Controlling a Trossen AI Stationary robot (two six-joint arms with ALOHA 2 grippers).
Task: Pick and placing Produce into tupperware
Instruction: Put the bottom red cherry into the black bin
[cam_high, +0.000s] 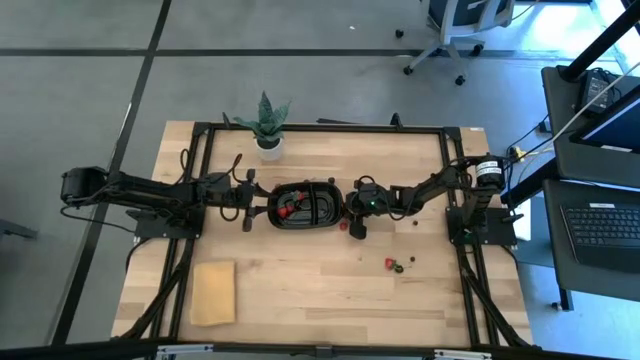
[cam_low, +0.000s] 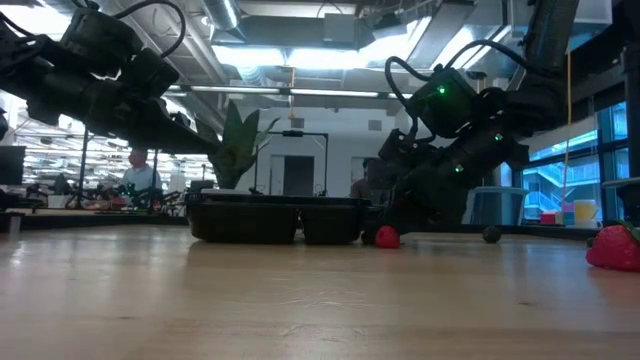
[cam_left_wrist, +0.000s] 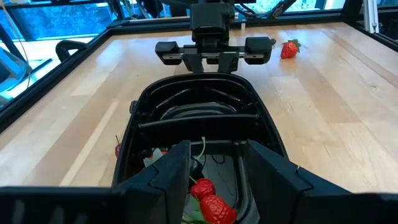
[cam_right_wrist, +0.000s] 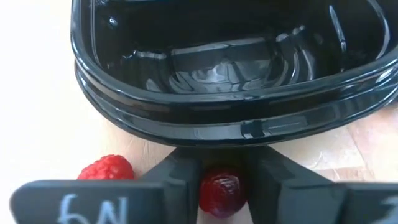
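So the black tray (cam_high: 305, 206) sits mid-counter, with a few red berries (cam_high: 287, 210) already in its 9 o'clock half. The left gripper (cam_high: 250, 211) hovers at that end, jaws apart around the rim, probably steadying it. The right gripper (cam_right_wrist: 219, 186) is low at the tray's 3 o'clock end, jaws either side of a dark red berry (cam_right_wrist: 220, 191), looks mid-pick. A raspberry (cam_right_wrist: 106, 169) lies just beside.

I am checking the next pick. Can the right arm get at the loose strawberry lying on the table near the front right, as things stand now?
Probably not at once. The right hand looks shut on a dark red berry beside the tray. The strawberry lies in the open with small dark fruits close beside it, but the way looks free once the hand is emptied.
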